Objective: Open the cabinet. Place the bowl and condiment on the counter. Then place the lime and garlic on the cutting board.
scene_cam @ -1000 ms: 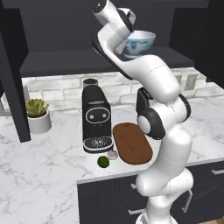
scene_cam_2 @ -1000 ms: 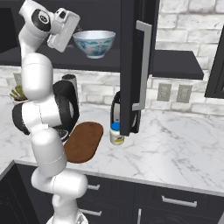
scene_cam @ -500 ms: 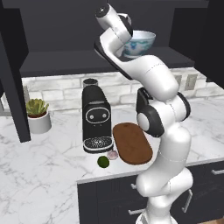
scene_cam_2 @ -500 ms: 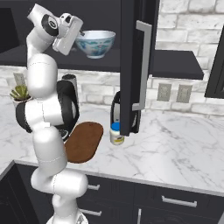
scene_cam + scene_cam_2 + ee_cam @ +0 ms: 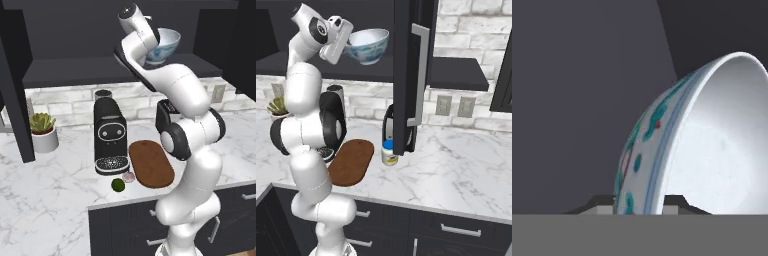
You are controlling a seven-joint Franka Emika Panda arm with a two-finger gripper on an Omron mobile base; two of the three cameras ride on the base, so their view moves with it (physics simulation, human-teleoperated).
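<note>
- Standing open: cabinet point(image 5: 411, 75), black, one door swung out toward the room with its silver bar handle facing the right base view, dark shelf inside.
- Spreading below: counter point(image 5: 50, 200), white marble with grey veins.
- Reaching up into the cabinet: white arm, gripper point(image 5: 348, 44) at the bowl's rim.
- Sitting on the counter against the brick wall: black coffee machine point(image 5: 110, 135); potted plant point(image 5: 42, 131) well to its left.
- Lying flat just right of the coffee machine: cutting board point(image 5: 151, 163), oval, reddish-brown, bare on top.
- Sitting up at cabinet-shelf height: bowl point(image 5: 712, 145), pale bluish-white with teal and red marks outside, tilted in the hand view; rim between the two fingertips, one inside the wall, one outside.
- Clamped on the bowl's rim: jaws, pressed to either side of the wall as seen from the hand view.
- Resting on the counter beside the open door's lower edge: condiment point(image 5: 388, 152), cream jar, blue lid, near the board's far end.
- Lying on the counter in front of the coffee machine: lime point(image 5: 118, 185), dark green.
- Touching or just beside the board's near-left edge: garlic point(image 5: 129, 176), pale pinkish, just right of the lime.
</note>
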